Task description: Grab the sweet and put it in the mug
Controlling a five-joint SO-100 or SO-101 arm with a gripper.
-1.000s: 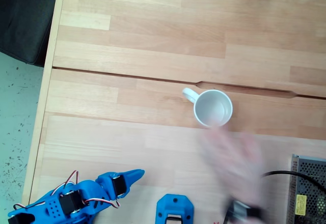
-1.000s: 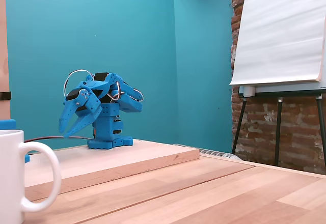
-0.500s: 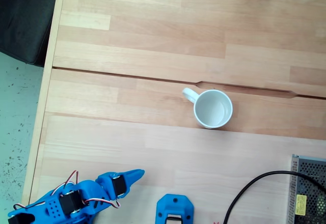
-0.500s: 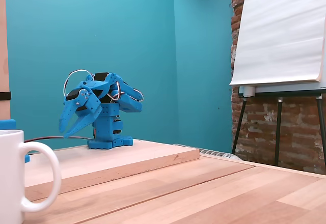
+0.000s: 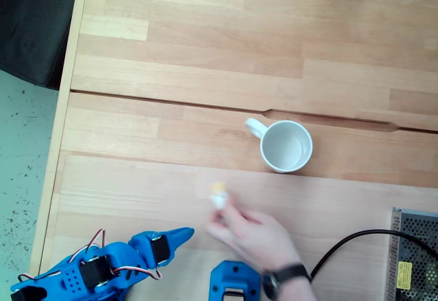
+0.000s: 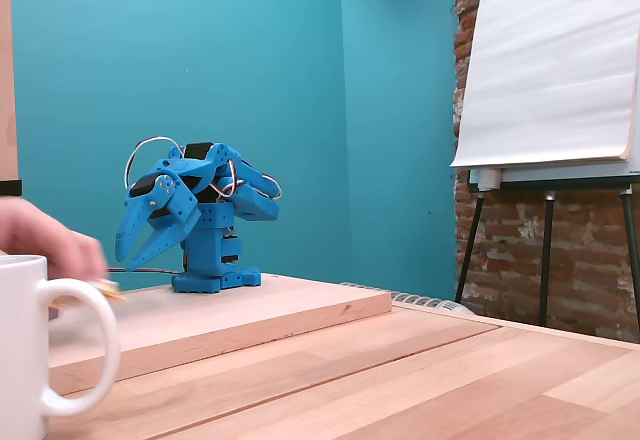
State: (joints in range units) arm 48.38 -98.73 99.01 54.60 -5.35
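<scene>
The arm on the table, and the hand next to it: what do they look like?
The arm is bright blue plastic with black motor blocks and thin red and white wires looping over it. Its tool has two pointed blue fingers. The person's hand wears a dark wristwatch.

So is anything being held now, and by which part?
The gripper holds nothing. A person's hand holds the sweet at its fingertips, by the lower end, in front of the mug.
</scene>
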